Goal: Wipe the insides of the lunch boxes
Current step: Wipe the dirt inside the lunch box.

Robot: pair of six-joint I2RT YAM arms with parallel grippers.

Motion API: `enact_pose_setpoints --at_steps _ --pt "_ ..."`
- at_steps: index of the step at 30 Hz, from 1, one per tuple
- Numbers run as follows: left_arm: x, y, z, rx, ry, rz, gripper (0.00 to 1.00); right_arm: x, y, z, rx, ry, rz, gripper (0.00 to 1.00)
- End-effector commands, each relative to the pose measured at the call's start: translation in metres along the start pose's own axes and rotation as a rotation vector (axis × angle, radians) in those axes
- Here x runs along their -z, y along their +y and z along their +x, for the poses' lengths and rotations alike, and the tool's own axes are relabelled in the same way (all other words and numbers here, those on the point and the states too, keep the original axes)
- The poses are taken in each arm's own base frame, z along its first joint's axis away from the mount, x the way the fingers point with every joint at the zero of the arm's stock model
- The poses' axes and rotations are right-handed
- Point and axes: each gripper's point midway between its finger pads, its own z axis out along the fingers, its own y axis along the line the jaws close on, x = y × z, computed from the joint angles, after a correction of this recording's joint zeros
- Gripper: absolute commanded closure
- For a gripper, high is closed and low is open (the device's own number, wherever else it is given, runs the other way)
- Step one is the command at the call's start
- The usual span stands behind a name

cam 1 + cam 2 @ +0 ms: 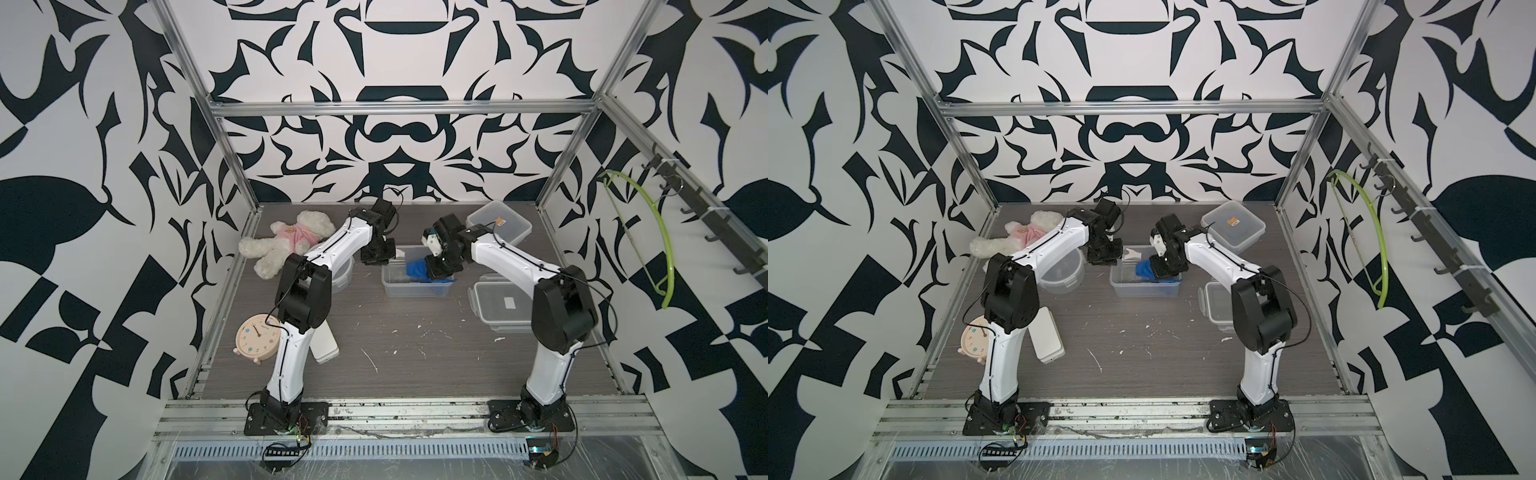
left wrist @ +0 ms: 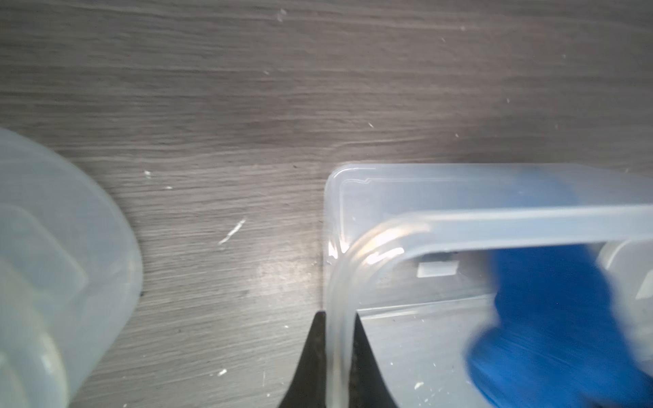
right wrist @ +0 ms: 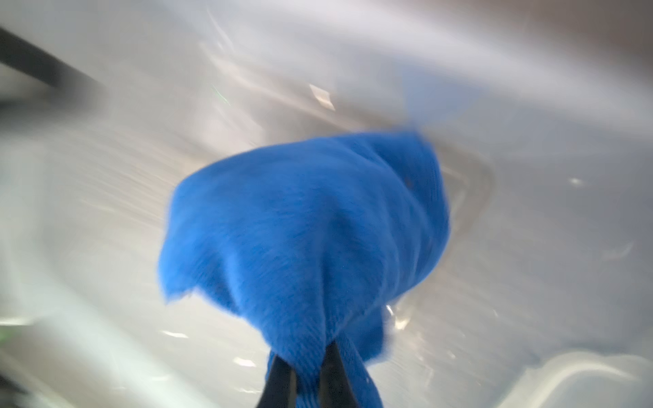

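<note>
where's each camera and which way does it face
top views: high behind the arm bases, looking down at the table; left arm, right arm show
left wrist: behind the left hand, clamped on the open lunch box rim
right wrist: behind the right hand, gripping the blue cloth inside that box
wrist views share box and cloth

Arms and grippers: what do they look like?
The left arm and right arm share white link shells, bulky black joints and thin black cables running alongside. The left gripper and right gripper are black, tapering to narrow tips.
</note>
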Motion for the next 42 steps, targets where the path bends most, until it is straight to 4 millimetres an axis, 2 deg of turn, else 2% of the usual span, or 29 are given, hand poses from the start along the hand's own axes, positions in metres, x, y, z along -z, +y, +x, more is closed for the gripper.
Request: enact_pose_setpoints --at_steps 1,3,5,8,10,13,16,20,26,30,32,36,42 --pt "0.001 -0.003 -0.006 0.019 -0.015 0.001 1.0 0.059 0.062 -0.067 0.001 -0.27 -0.258 1.0" --pt "0.001 -0.006 -0.006 0.015 -0.014 0.0 1.0 0.063 0.065 -0.08 0.006 -0.294 -0.237 1.0" --pt "0.002 -0.008 -0.007 0.009 -0.014 0.002 1.0 0.057 0.065 -0.088 0.02 -0.296 -0.185 1.0" --pt "0.002 -0.01 -0.007 0.008 -0.017 0.004 1.0 0.031 0.069 -0.092 0.058 -0.25 -0.106 1.0" --pt "0.002 -0.011 -0.007 0.01 -0.015 0.005 1.0 0.004 0.07 -0.09 0.082 -0.194 -0.057 1.0" --pt "0.003 -0.012 -0.006 0.008 -0.013 0.006 1.0 -0.023 0.066 -0.09 0.089 -0.15 -0.015 1.0" --pt "0.005 -0.011 -0.005 0.004 -0.014 0.002 1.0 -0.025 0.045 -0.09 0.071 -0.145 0.034 1.0" --pt "0.005 -0.009 -0.005 -0.005 -0.015 -0.009 1.0 -0.009 -0.001 -0.084 0.03 -0.136 0.15 1.0" --pt "0.004 -0.01 -0.005 -0.007 -0.011 -0.003 1.0 0.032 -0.07 -0.047 -0.036 -0.129 0.324 1.0" --pt "0.002 -0.008 -0.004 -0.005 -0.006 -0.008 1.0 0.055 -0.097 -0.02 -0.089 -0.131 0.388 1.0" --pt "0.001 -0.007 -0.003 -0.006 -0.005 -0.011 1.0 0.058 -0.097 -0.005 -0.1 -0.116 0.383 1.0" --pt "0.001 -0.007 -0.004 -0.002 -0.008 -0.01 1.0 0.052 -0.086 0.041 -0.132 -0.034 0.322 1.0" --pt "0.003 -0.011 -0.009 -0.003 -0.02 -0.003 1.0 0.038 -0.041 0.107 -0.057 0.048 0.275 1.0"
